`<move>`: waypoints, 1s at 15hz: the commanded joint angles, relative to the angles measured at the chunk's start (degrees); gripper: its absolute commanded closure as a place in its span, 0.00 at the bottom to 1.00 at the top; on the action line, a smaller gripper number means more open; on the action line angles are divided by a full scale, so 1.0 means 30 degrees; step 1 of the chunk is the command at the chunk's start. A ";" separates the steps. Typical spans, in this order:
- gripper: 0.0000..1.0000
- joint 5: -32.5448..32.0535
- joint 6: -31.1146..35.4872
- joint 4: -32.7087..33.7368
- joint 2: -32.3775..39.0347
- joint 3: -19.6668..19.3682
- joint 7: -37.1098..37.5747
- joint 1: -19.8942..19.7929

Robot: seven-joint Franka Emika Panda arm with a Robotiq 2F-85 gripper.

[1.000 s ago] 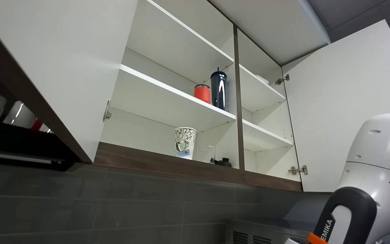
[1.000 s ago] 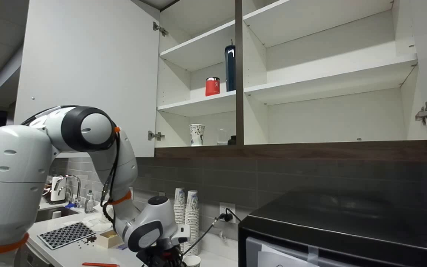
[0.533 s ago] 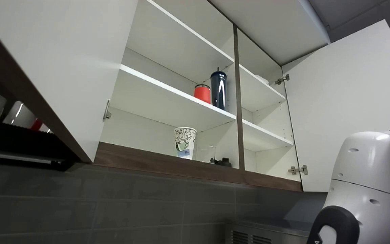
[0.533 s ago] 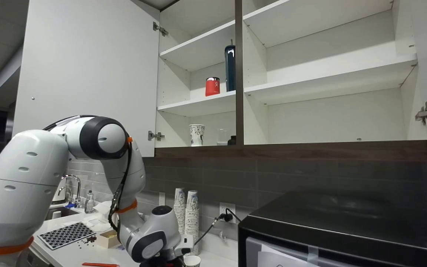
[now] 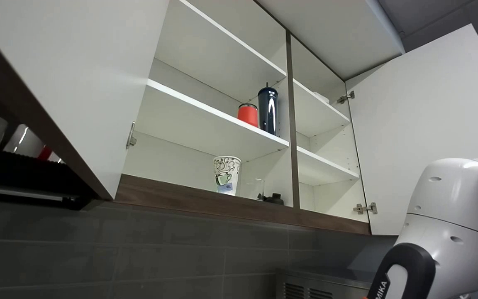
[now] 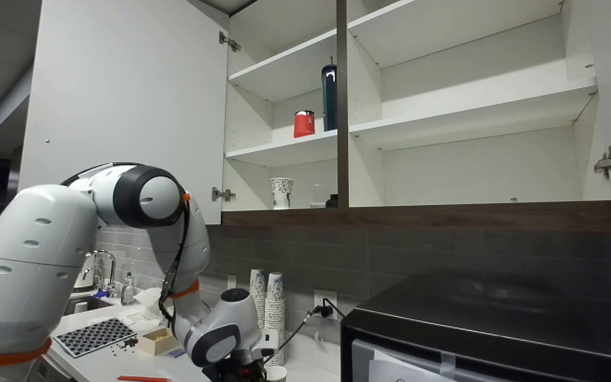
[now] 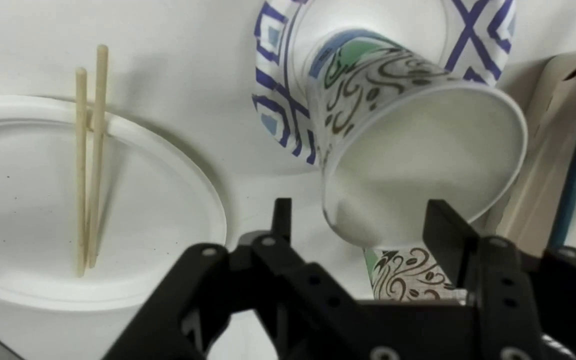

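Though agape, hand (image 7: pixel 359 207) near cup rim (image 7: pixel 453 86).

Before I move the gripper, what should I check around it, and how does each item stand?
1. Jaws apart: ok, the gripper is open.
2. Printed cup free of fingertips: cannot tell; one overlaps its rim in the wrist view.
3. Wooden sticks clear of the gripper: ok, they lie over the white plate.
4. Lower printed object fully visible: not ok, the gripper hides part.
5. Cabinet doors shut: not ok, they stand open.
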 commanded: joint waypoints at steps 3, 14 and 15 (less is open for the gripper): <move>0.00 -0.0724 -0.3333 -0.1354 -0.3008 -0.1313 0.1102 -0.0070; 0.00 -0.2831 -1.2314 -0.2780 -0.8705 -0.4532 0.0776 0.1764; 0.00 -0.2320 -1.2691 -0.2860 -0.9135 -0.4724 0.0014 0.2003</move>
